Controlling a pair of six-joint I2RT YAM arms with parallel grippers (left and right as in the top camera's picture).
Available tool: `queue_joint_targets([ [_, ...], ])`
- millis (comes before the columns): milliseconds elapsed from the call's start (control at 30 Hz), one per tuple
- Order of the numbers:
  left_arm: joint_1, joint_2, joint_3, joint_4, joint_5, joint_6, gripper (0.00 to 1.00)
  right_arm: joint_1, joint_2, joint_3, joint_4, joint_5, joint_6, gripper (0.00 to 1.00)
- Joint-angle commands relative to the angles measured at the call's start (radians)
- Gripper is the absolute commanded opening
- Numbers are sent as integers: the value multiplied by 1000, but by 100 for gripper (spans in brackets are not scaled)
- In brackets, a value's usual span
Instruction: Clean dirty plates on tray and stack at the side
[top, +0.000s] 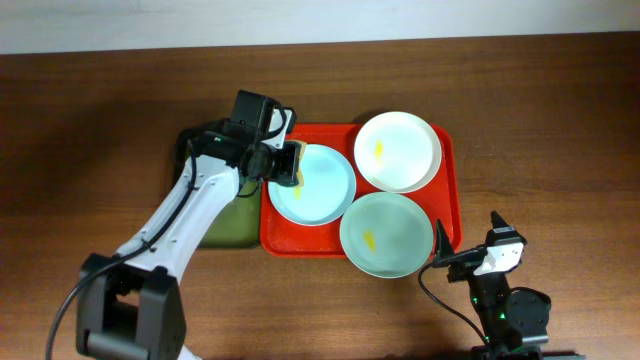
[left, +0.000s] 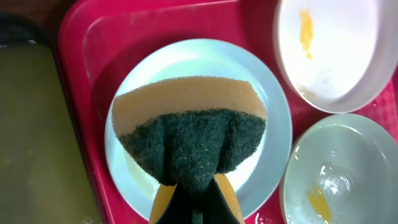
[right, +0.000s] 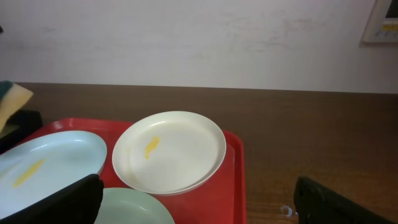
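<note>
Sponge (left: 189, 124) was pinched in left gripper (left: 194, 202) jaws over pale blue plate (left: 277, 130); scrubbing judged just starting. Yellow smear (right: 28, 173) needed wiping next. Right gripper (right: 199, 205) jaws were spread, idle.

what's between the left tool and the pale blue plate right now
Only the sponge that the left tool is shut on; it sits over the back left part of the pale blue plate. Nothing else visible is in the way. The white plate and pale green plate lie off to one side on the red tray.
</note>
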Motion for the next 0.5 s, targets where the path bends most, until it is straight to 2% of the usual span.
queue_joint_targets([
  [0,0,37,-1,3,-3,-47,0,-1,-6,-5,-6,10,0,98],
  [467,-5,93,-1,27,-19,-72,0,-1,-6,-5,-6,8,0,98],
])
